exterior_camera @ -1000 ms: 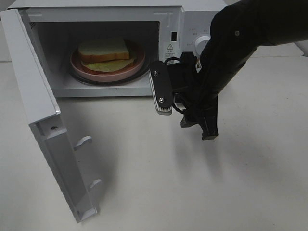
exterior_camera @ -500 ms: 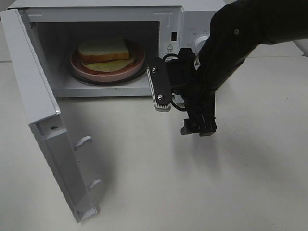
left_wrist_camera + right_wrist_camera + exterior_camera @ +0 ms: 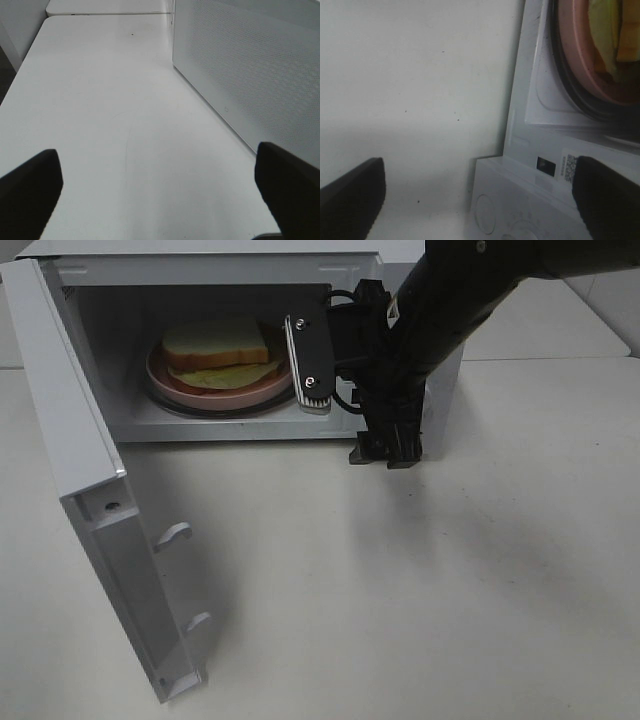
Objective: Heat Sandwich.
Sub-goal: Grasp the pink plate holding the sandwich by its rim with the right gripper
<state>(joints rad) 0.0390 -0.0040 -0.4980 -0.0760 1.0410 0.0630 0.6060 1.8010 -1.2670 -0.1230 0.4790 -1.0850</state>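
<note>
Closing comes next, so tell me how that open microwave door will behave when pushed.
The door looks like a rigid panel hinged at the left of the microwave, so it should swing shut rather than flex. It appears thin and light, likely needing little force. The microwave stands on a smooth table, so a hard shove might slide it.

My workplace looks like a robotics lab staged as a kitchen: a white microwave (image 3: 200, 268) stands on plain white tables (image 3: 400, 620) pushed edge to edge.
</note>
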